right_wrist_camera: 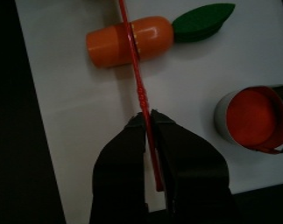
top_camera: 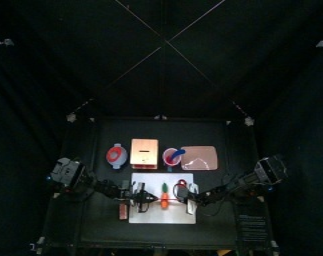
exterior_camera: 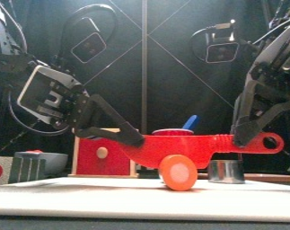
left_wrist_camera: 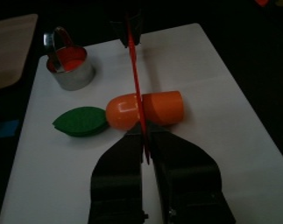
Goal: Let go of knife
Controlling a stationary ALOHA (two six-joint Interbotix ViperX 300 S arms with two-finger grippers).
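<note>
A red knife (exterior_camera: 183,142) hangs level above the white cutting board (exterior_camera: 111,193), held at both ends. My left gripper (exterior_camera: 133,139) is shut on its blade end and my right gripper (exterior_camera: 243,139) is shut on its handle end. An orange toy carrot (exterior_camera: 177,171) with a green leaf lies on the board right under the blade. In the left wrist view the knife (left_wrist_camera: 134,87) runs from between my jaws (left_wrist_camera: 145,149) across the carrot (left_wrist_camera: 161,109). In the right wrist view the knife (right_wrist_camera: 134,61) runs from my jaws (right_wrist_camera: 150,122) across the carrot (right_wrist_camera: 109,44).
A metal cup (exterior_camera: 227,171) with red inside stands on the board by the carrot, also in the left wrist view (left_wrist_camera: 71,66) and right wrist view (right_wrist_camera: 258,118). Behind the board lie a wooden block (top_camera: 144,152), a pink tray (top_camera: 201,157) and a red bowl (top_camera: 116,153).
</note>
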